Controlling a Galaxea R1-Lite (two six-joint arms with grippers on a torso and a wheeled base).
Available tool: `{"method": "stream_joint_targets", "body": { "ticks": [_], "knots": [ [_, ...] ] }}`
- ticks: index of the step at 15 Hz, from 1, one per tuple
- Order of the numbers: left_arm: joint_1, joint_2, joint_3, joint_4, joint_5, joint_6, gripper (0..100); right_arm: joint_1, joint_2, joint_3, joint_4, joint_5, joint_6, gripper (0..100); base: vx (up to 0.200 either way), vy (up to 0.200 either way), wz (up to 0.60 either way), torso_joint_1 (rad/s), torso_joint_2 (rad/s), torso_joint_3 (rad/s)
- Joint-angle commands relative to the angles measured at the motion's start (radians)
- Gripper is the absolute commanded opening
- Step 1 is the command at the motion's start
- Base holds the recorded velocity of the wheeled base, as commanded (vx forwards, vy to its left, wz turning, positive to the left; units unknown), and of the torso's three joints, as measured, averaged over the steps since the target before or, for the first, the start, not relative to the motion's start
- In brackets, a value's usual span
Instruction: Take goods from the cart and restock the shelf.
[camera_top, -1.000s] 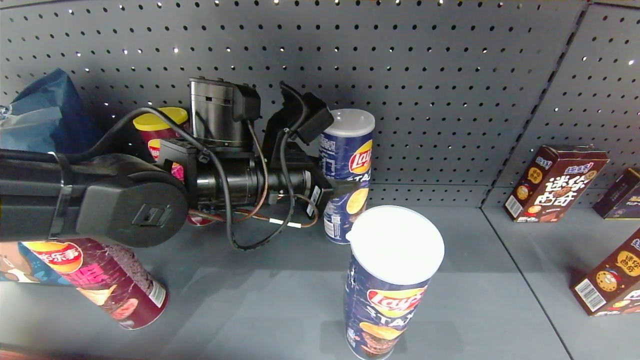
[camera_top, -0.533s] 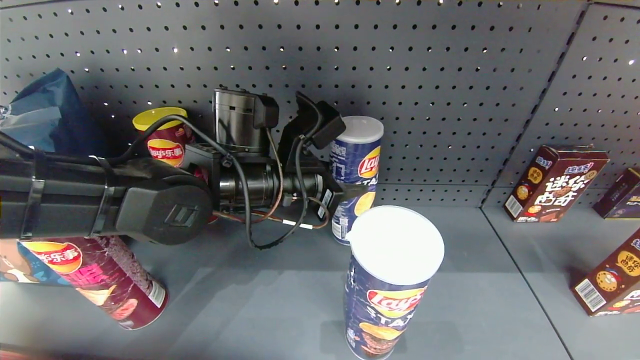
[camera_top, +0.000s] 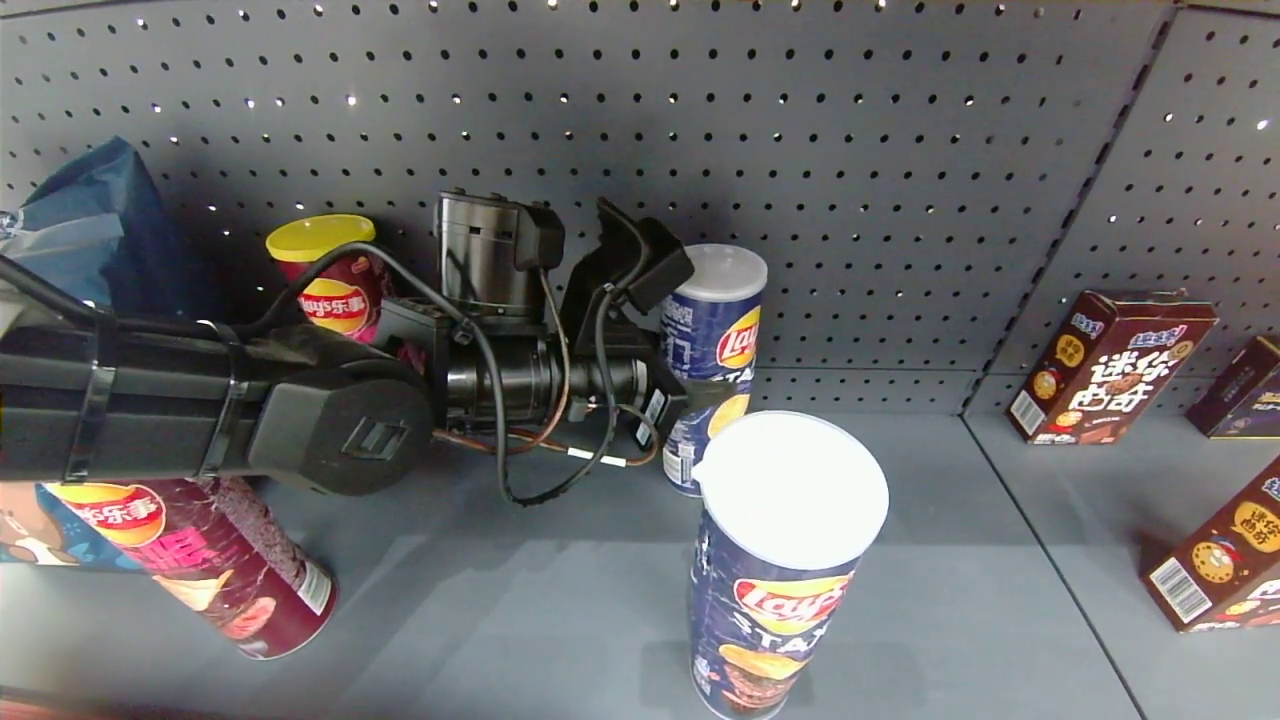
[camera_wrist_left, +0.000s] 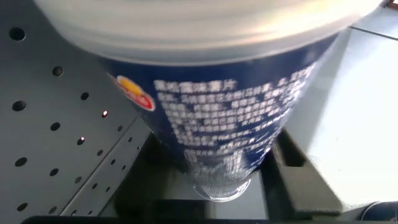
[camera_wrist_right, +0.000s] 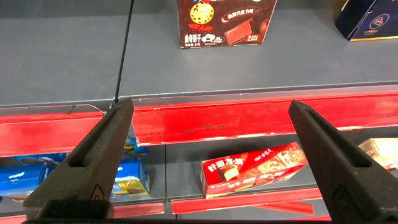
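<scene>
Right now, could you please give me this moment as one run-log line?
step: shelving | left pincer: opening around blue chip can | can: back of shelf, near pegboard | right pincer: open, empty

Pegboard back panel (camera_top: 900, 150): matt grey painted metal, perforated | shelf board (camera_top: 520, 580): smooth matt grey | rear blue chip canister (camera_top: 712, 340): glossy printed wrap, translucent plastic lid | front blue chip canister (camera_top: 775, 620): glossy wrap, matt white plastic lid | cookie box (camera_top: 1110, 365): glossy printed cardboard | shelf-edge strips (camera_wrist_right: 205, 121): shiny red plastic, scuffed

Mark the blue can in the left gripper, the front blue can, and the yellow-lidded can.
Blue can (camera_top: 725, 335) in left gripper, head view, its label.
Front blue can (camera_top: 790, 500), head view, white lid.
Yellow-lidded can (camera_top: 318, 237), head view, yellow lid.
</scene>
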Motion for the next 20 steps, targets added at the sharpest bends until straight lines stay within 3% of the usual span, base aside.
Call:
{"method": "stream_joint_targets", "body": {
  "ticks": [1, 10, 13, 17, 20],
  "knots": [
    [-0.001, 0.0, 0.003, 0.001, 0.001, -0.001, 100, 0.0, 0.002, 0.001, 0.0, 0.0, 0.0, 100, 0.0, 0.0, 0.0, 0.0, 0.0, 0.0],
    [0.004, -0.09, 0.014, -0.002, 0.005, -0.008, 100, 0.0, 0.002, 0.001, 0.0, 0.0, 0.0, 100, 0.0, 0.0, 0.0, 0.0, 0.0, 0.0],
    [0.007, -0.184, 0.113, -0.002, 0.008, -0.007, 100, 0.0, 0.002, -0.001, 0.0, 0.0, 0.0, 100, 0.0, 0.0, 0.0, 0.0, 0.0, 0.0],
    [0.035, -0.273, 0.23, -0.002, 0.059, -0.013, 100, 0.0, 0.002, 0.001, 0.0, 0.0, 0.0, 100, 0.0, 0.0, 0.0, 0.0, 0.0, 0.0],
    [0.027, -0.294, 0.267, -0.031, 0.175, -0.013, 100, 0.0, 0.002, 0.001, 0.0, 0.0, 0.0, 100, 0.0, 0.0, 0.0, 0.0, 0.0, 0.0]
  ]
}}
